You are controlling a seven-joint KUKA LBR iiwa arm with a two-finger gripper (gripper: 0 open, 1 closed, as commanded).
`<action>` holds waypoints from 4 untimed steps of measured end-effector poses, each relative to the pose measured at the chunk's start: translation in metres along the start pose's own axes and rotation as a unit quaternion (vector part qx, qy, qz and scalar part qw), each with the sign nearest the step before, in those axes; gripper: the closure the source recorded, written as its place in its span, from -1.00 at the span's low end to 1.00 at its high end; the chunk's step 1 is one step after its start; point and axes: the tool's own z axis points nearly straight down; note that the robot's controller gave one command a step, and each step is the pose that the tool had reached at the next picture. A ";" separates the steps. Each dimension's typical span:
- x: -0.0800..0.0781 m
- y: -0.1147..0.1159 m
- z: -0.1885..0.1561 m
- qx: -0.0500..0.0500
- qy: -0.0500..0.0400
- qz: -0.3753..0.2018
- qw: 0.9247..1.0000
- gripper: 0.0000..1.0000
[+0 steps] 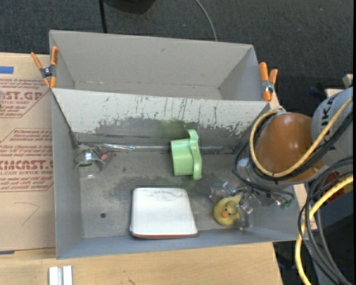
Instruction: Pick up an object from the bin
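My gripper [232, 203] is down in the bin's front right corner, open. A small yellow rubber duck [226, 212] lies on the bin floor right at its tips. One metal fingertip [221, 190] stands just behind the duck and the other sits at its right side. The duck rests on the floor and is not lifted. To the left lies a flat white pad with a reddish edge [163, 212]. A light green plastic block [186, 154] stands behind it near the back wall.
A small clear, shiny thing [90, 158] lies at the far left by the bin's wall. The arm's orange dome and looping cables hang over the bin's right rim. Bare floor runs between the pad and the left wall.
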 end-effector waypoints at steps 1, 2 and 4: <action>-0.003 0.004 0.001 0.002 0.000 -0.017 1.000 1.00; -0.011 0.011 -0.034 -0.005 0.003 -0.037 0.999 1.00; -0.028 0.035 -0.157 -0.005 0.003 -0.016 1.000 1.00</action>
